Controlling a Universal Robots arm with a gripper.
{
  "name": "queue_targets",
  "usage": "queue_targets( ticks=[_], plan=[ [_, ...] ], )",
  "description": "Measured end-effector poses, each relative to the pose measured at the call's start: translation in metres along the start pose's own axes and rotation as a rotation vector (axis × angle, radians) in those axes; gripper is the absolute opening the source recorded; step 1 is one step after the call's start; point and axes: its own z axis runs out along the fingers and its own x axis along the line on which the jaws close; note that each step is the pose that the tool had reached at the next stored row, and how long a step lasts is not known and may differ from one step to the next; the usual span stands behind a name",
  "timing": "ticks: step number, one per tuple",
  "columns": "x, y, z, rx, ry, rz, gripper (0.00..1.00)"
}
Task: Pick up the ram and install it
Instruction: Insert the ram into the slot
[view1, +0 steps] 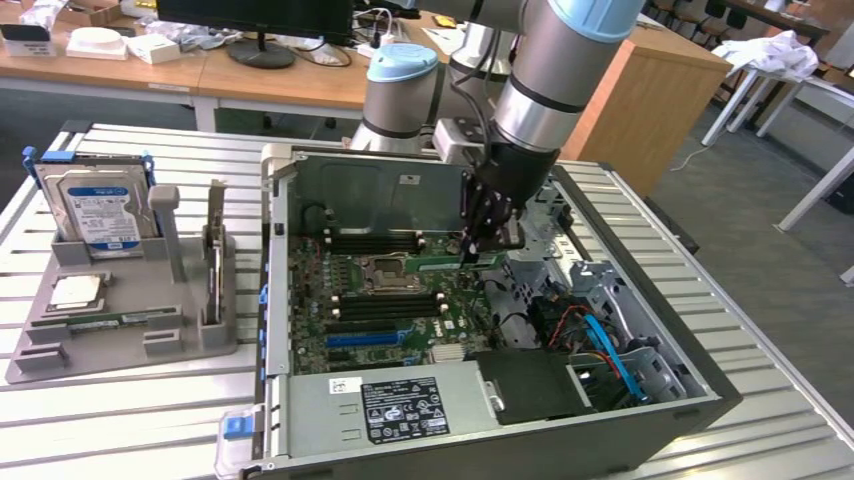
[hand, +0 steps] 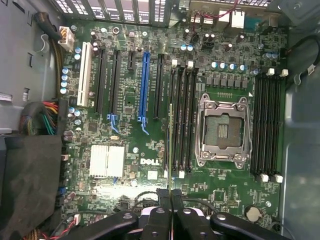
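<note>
The ram (view1: 438, 264) is a thin green stick, and my gripper (view1: 470, 256) is shut on it inside the open computer case (view1: 587, 432). It hangs just above the motherboard (view1: 350, 318), beside the empty processor socket (view1: 387, 268). In the wrist view the ram (hand: 170, 145) shows edge-on as a thin line reaching out from my gripper (hand: 170, 196). It runs along the black memory slots (hand: 183, 120) next to the socket (hand: 223, 131); I cannot tell whether it touches a slot.
A second bank of memory slots (hand: 267, 122) lies on the socket's other side. A grey holder (view1: 120, 330) at the exterior view's left carries a hard drive (view1: 100, 215) and a square processor chip (view1: 76, 291). The power supply (view1: 387, 405) and cables (view1: 601, 345) fill the case's near end.
</note>
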Motion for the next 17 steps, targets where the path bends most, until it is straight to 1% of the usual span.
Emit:
queue_targets(
  ticks=[17],
  plan=[
    [0.0002, -0.0002, 0.0046, 0.0, 0.0, 0.0, 0.12]
  ],
)
